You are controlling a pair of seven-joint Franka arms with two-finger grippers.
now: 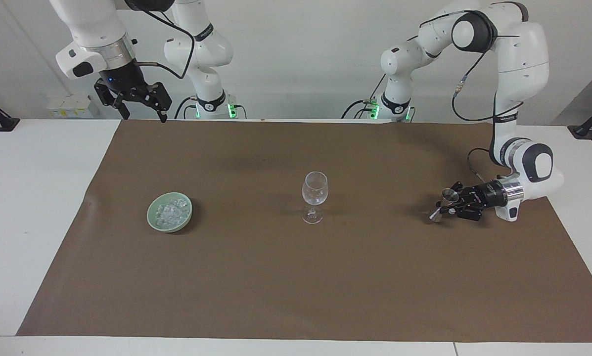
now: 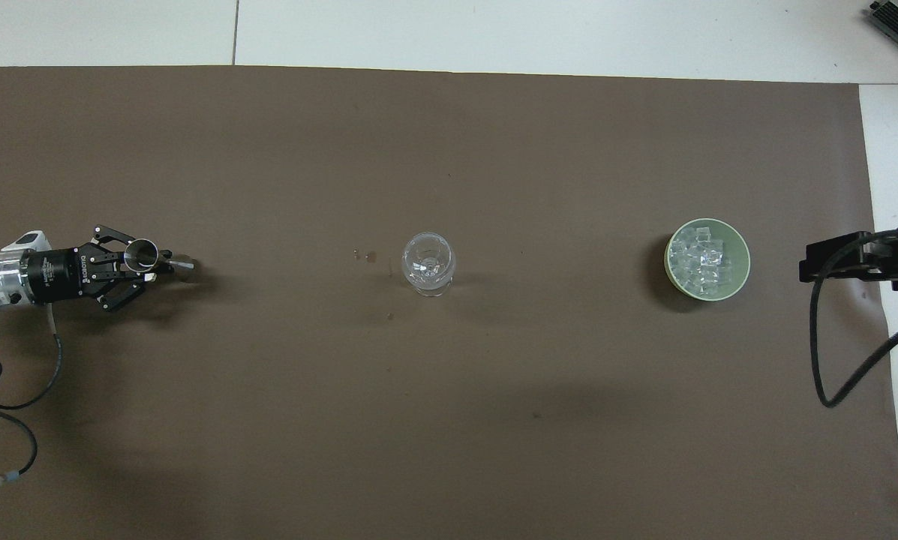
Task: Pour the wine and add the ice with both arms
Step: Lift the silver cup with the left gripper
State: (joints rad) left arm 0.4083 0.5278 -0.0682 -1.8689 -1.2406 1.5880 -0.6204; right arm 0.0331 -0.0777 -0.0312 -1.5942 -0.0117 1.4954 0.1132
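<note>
A clear stemmed wine glass (image 1: 314,190) stands upright mid-mat and looks empty; it also shows in the overhead view (image 2: 428,262). A pale green bowl (image 1: 153,220) (image 2: 743,251) toward the right arm's end holds a heap of ice (image 1: 170,212) (image 2: 704,259). My left gripper (image 1: 449,203) (image 2: 147,262) lies low over the mat at the left arm's end. It is shut on a small metal jigger (image 1: 444,200) (image 2: 141,253), held tilted with its lower end toward the glass. My right gripper (image 1: 140,101) (image 2: 831,259) waits open and empty, high above the mat's edge beside the bowl.
A brown mat (image 1: 296,277) covers most of the white table (image 1: 33,198). A few small drops (image 2: 366,256) mark the mat beside the glass, toward the left arm's end. A black cable (image 2: 831,337) hangs from the right arm.
</note>
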